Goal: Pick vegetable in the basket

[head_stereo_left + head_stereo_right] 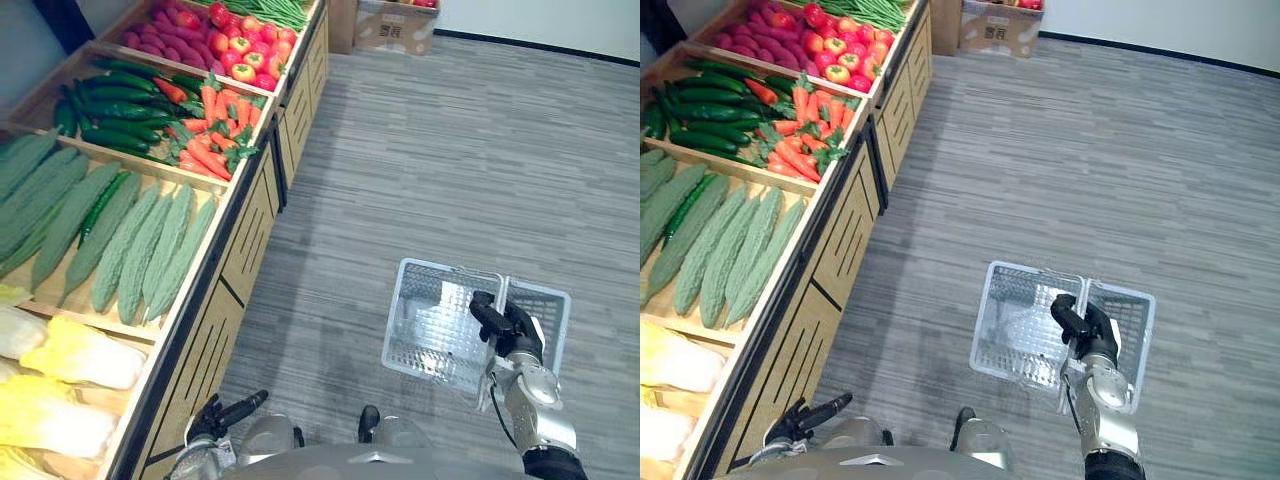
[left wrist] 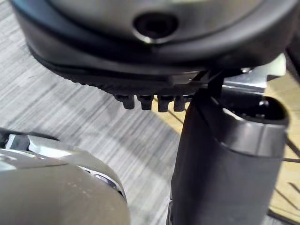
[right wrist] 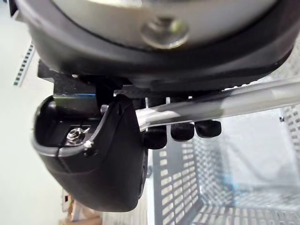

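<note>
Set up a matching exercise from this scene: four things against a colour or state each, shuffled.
Things:
1. carrots
2. bitter gourds
3. basket
4. left hand

Colours or states:
A. empty, handle gripped by the right hand
B. orange
C. fingers relaxed, holding nothing
D. pale green

Pairs: 1-B, 2-D, 3-A, 4-C

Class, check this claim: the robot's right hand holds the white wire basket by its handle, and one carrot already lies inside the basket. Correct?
No. The right hand does hold the basket by its handle, but the basket is empty, as the left eye view shows. The carrots lie up on the display stand.
</note>
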`<state>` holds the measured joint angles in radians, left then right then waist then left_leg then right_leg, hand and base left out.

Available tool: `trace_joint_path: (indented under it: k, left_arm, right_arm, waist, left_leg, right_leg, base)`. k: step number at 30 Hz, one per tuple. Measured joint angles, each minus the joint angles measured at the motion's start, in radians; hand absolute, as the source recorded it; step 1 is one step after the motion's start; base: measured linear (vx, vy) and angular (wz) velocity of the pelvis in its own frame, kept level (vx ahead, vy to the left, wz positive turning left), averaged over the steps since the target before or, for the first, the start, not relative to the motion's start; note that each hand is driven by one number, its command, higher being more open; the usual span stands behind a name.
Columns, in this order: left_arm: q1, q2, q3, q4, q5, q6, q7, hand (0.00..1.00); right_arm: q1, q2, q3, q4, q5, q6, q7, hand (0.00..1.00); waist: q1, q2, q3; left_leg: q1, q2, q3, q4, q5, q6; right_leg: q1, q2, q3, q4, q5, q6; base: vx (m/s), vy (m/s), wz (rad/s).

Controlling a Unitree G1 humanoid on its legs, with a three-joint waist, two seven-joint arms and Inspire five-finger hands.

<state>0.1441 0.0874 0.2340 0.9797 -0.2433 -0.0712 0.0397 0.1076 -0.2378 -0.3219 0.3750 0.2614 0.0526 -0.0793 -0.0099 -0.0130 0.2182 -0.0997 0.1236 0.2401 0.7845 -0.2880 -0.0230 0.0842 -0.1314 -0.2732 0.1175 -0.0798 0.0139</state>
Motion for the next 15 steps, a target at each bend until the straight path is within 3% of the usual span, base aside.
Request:
trace_joint_path:
  k: [1, 3, 4, 5, 6, 8, 10, 15]
  left_arm:
    - [0.0, 0.0, 0.001, -0.008, -0.002, -0.002, -0.003, 1.0]
    - [0.006, 0.004, 0.001, -0.009, 0.001, -0.006, -0.003, 1.0]
    - [0.018, 0.0, -0.002, -0.009, 0.006, -0.007, -0.002, 1.0]
    - [0.03, -0.015, -0.001, -0.002, 0.0, -0.004, -0.008, 1.0]
    - [0.024, -0.005, 0.017, 0.0, -0.038, 0.022, -0.053, 1.0]
    - [0.022, 0.013, 0.02, -0.007, -0.05, 0.027, -0.066, 1.0]
    - [0.021, 0.017, 0.02, -0.004, -0.06, 0.029, -0.07, 1.0]
    - [0.021, 0.012, 0.019, 0.018, -0.056, 0.028, -0.044, 1.0]
  right_arm:
    - [-0.004, 0.004, -0.018, 0.002, 0.0, 0.0, -0.005, 0.0]
    - [-0.004, 0.009, -0.032, 0.002, -0.001, 0.0, -0.015, 0.0]
    - [-0.003, 0.004, -0.032, 0.002, -0.001, 0.0, -0.015, 0.0]
    - [-0.01, 0.002, -0.033, 0.011, -0.002, -0.002, -0.015, 0.0]
    - [-0.008, 0.026, -0.016, 0.017, -0.002, 0.001, -0.015, 0.0]
    - [-0.015, 0.052, 0.003, 0.013, -0.001, 0.0, 0.003, 0.0]
    - [-0.032, 0.053, 0.023, 0.013, -0.004, 0.0, 0.007, 0.0]
    - [-0.052, 0.053, 0.041, 0.013, -0.011, 0.0, 0.012, 0.0]
  waist:
    - [0.005, -0.004, 0.003]
    - [0.006, -0.007, 0.005]
    - [0.005, 0.004, 0.001]
    - [0.007, 0.029, -0.001]
    - [0.023, -0.006, -0.001]
    - [0.037, -0.037, 0.003]
    - [0.041, -0.038, 0.002]
    - [0.043, -0.029, -0.004]
  left_leg:
    - [-0.036, 0.026, 0.019, -0.078, -0.034, -0.026]
    - [-0.078, 0.026, 0.019, -0.274, 0.003, -0.043]
    - [-0.086, 0.026, 0.008, -0.398, 0.089, -0.051]
    - [-0.087, 0.034, -0.008, -0.485, 0.239, -0.028]
    - [-0.086, 0.002, -0.002, -0.493, 0.242, -0.031]
    - [-0.093, -0.021, -0.002, -0.506, 0.247, -0.023]
    - [-0.092, -0.028, -0.004, -0.508, 0.247, -0.017]
    - [-0.025, -0.03, 0.022, -0.601, 0.282, -0.022]
  right_leg:
    - [0.012, -0.025, -0.011, 0.004, 0.0, 0.0]
    - [0.038, -0.068, -0.046, 0.014, -0.012, 0.023]
    - [0.047, -0.079, -0.06, 0.026, -0.035, 0.06]
    - [0.066, -0.077, -0.055, 0.026, -0.078, 0.121]
    - [0.073, -0.102, -0.05, 0.006, -0.085, 0.124]
    - [0.068, -0.115, -0.05, -0.01, -0.083, 0.125]
    - [0.074, -0.117, -0.048, -0.015, -0.07, 0.144]
    - [0.073, -0.113, -0.017, -0.016, -0.049, 0.155]
  base:
    - [0.16, 0.125, 0.49]
    - [0.17, 0.188, 0.49]
    - [0.17, 0.26, 0.26]
    - [0.18, 0.268, 0.2]
    - [0.16, 0.218, 0.1]
    - [0.13, 0.115, 0.15]
    - [0.07, 0.037, 0.11]
    - [0.03, -0.026, -0.2]
